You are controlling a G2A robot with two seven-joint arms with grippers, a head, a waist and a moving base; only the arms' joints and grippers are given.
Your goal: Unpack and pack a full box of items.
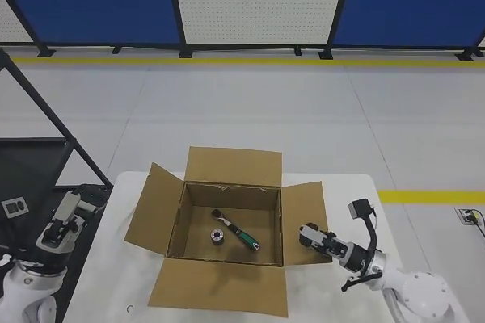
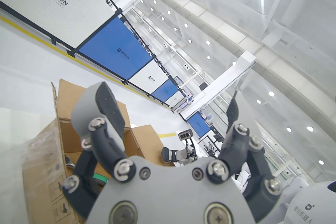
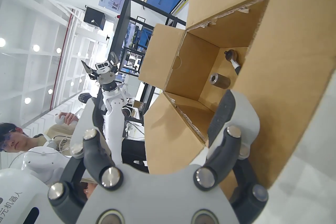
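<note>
Brown corrugated cardboard box [image 1: 230, 214] in the middle of the white table [image 1: 339, 187], open at the top, all four flaps folded outward, ragged paper edges along the far rim. Plain flat cardboard floor and straight walls inside.

On that floor, a ratchet wrench [image 1: 236, 232]: round metal head toward the far left, green handle slanting toward the near right. Just left of the handle and apart from it, a short steel cylinder [image 1: 217, 237] with a hole through its centre, smooth and dull grey. Hard to tell whether on end or on its side.

Right gripper [image 1: 307, 237] low over the box's right flap, grey curved fingers [image 3: 225, 114] with black ribbed pads spread wide, nothing held between them; contact with the flap not discernible.

Left gripper [image 2: 168, 89] out beyond the table's left edge, well apart from the box, pointing upward. Same grey shells and dark textured pads, spread apart, holding nothing. Beside it, the box's left flap, with a patch of clear tape on its outer face.
</note>
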